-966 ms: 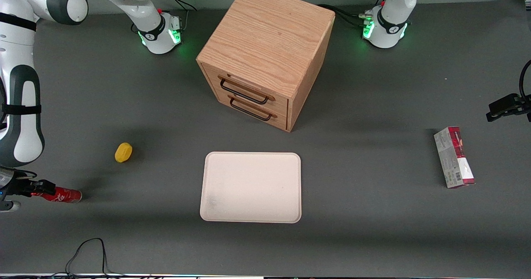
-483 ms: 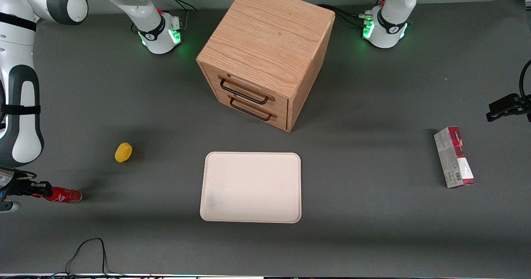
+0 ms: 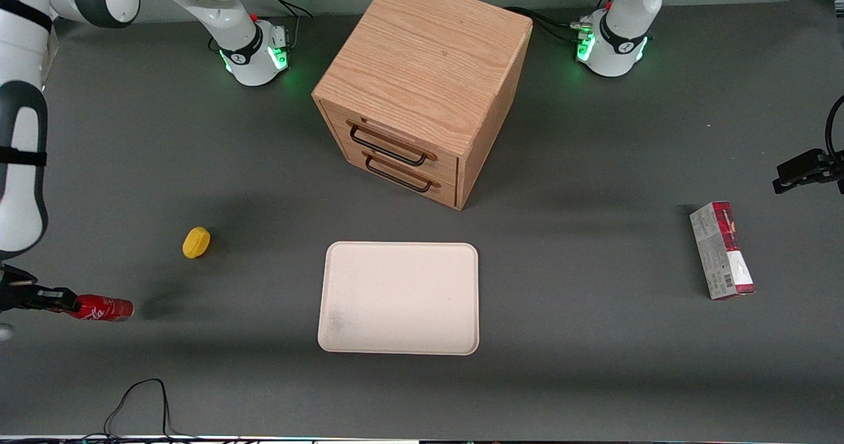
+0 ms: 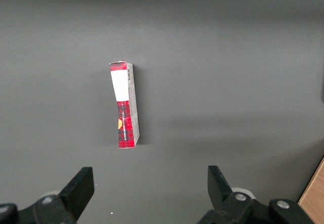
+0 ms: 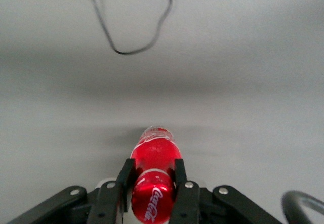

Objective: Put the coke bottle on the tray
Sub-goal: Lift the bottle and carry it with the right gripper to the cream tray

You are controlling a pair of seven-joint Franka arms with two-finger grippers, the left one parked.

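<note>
The coke bottle (image 3: 103, 309) is a slim red bottle with white script, held upright at the working arm's end of the table. My gripper (image 3: 58, 299) is shut on its cap end. The bottle's shadow lies apart from it on the table, so it hangs just above the surface. In the right wrist view the two black fingers (image 5: 126, 176) press both sides of the bottle (image 5: 154, 153), with my gripper (image 5: 153, 176) closed around it. The cream tray (image 3: 398, 297) lies flat at mid-table, in front of the cabinet, with nothing on it.
A wooden two-drawer cabinet (image 3: 422, 81) stands farther from the camera than the tray. A small yellow object (image 3: 196, 242) lies near the bottle. A red-and-grey carton (image 3: 722, 249) lies toward the parked arm's end and shows in the left wrist view (image 4: 125, 105). A black cable (image 3: 135, 398) loops at the front edge.
The working arm has risen a little. The bottle has come slightly up off the table in the gripper, and its shadow has separated from it.
</note>
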